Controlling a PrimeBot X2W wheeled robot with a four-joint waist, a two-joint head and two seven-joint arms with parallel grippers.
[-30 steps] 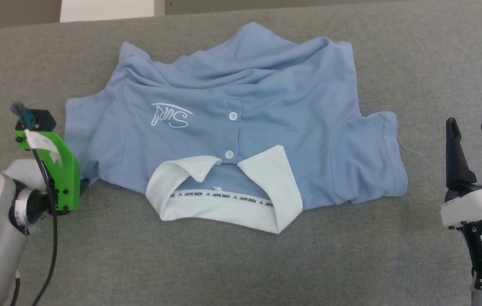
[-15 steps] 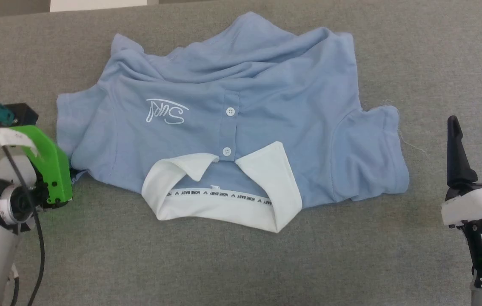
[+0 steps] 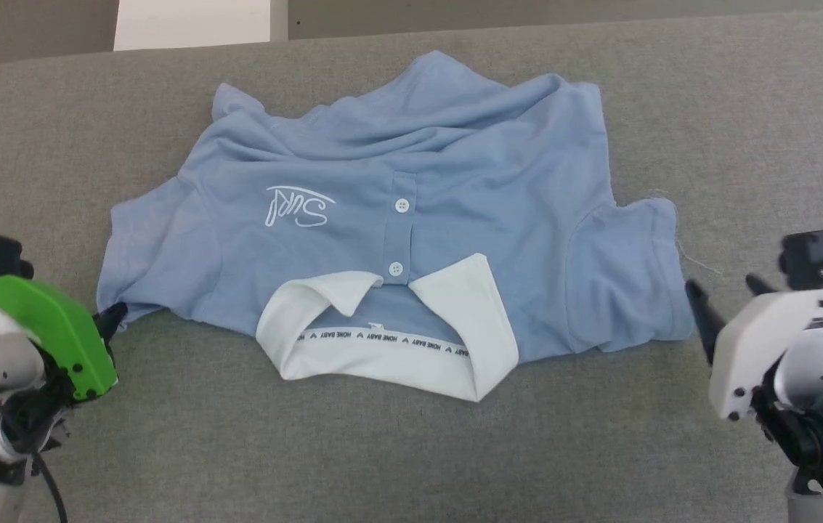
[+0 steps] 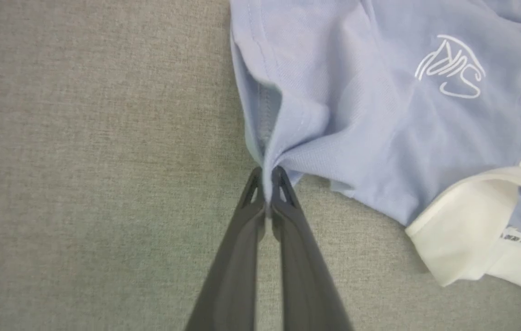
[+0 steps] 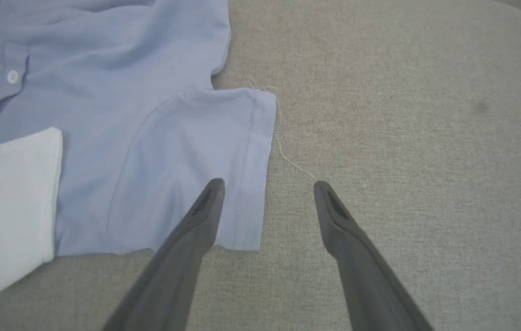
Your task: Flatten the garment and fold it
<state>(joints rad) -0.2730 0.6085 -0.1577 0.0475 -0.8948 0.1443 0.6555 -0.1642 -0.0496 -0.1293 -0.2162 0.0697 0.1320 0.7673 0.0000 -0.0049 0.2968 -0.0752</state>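
Grey fabric-covered table (image 3: 411, 450), with a white panel (image 3: 193, 22) beyond it.

On the tabletop (image 3: 382, 457) lies the garment (image 3: 455, 189), collar (image 3: 382, 341) at the garment's near edge, left end effector (image 4: 267, 177) touching the garment's left sleeve (image 3: 142, 254) corner, right end effector (image 5: 269, 184) astride the garment's right sleeve (image 5: 205, 151) hem

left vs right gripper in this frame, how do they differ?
Left gripper is shut, pinching a sleeve corner of the garment; right gripper is open, holding nothing. Cloth bunches into the left gripper's tips; the sleeve by the right gripper lies flat, one finger over its hem, the other over the grey surface. Both have dark fingers aimed at a sleeve.
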